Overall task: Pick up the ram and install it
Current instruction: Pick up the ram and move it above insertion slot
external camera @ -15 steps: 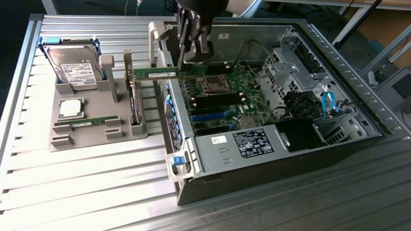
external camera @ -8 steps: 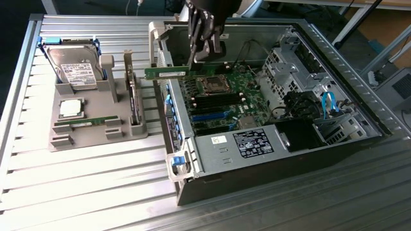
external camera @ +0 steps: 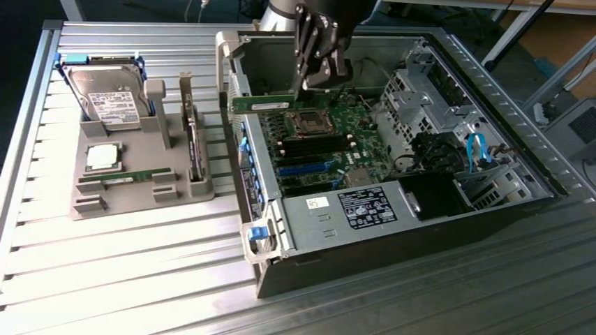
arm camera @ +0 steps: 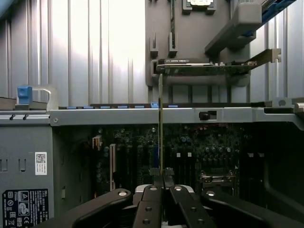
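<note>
Hanging over the open computer case (external camera: pixel 410 209) in the exterior view, the gripper (external camera: pixel 312 89) is holding the ram (external camera: pixel 264 105) by one end, and its fingers are pressing together on the thin green board. The ram is lying level in the air, with its free end pointing toward the exterior view's left. It is hovering above the motherboard (external camera: pixel 322 150), close to the case wall on that side. The case is resting on a slatted metal table (external camera: pixel 139 279). At the exterior view's left of the case, a grey holder (external camera: pixel 139 202) is carrying a hard drive (external camera: pixel 112 94), a square silver CPU (external camera: pixel 102 157), a second green stick (external camera: pixel 125 176) and a dark expansion card (external camera: pixel 192 150) that is standing on its edge.

In the wrist view, the black fingers (arm camera: pixel 147 206) are closing on the ram (arm camera: pixel 160 123) from both sides. The ram is showing here only by its edge, as a thin straight line that is coming out from between the fingertips. Behind it the dark motherboard (arm camera: pixel 204 147) is lying inside the case, then the metal rim of the case (arm camera: pixel 118 115) is crossing the picture. Past the rim, the table (arm camera: pixel 71 47) and the grey holder (arm camera: pixel 190 38) with the expansion card (arm camera: pixel 209 69) are showing.
</note>
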{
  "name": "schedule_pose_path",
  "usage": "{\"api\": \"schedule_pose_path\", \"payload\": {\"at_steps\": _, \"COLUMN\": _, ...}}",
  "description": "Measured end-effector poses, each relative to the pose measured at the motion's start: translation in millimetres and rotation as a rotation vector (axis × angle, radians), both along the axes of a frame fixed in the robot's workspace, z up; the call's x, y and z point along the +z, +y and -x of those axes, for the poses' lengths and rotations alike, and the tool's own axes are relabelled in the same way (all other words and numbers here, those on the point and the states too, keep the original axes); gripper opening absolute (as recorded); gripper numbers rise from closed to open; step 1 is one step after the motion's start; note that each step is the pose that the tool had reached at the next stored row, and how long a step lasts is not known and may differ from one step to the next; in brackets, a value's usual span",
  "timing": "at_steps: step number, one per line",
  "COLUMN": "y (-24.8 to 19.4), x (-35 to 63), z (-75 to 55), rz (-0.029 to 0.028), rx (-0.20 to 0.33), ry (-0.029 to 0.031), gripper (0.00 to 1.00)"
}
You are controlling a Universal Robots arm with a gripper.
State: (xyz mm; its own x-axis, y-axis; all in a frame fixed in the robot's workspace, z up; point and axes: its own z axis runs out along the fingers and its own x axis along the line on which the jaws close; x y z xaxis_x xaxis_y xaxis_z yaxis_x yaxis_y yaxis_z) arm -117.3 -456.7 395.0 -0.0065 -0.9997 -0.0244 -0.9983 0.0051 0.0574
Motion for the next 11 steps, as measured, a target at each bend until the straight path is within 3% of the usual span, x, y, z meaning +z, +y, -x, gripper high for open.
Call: {"api": "schedule_pose_path", "payload": {"at_steps": 11, "y": 0.0, "x": 0.0, "z": -43.9, "rz": 0.0, "rx": 0.004, "ry": 0.006, "gripper": 0.12}}
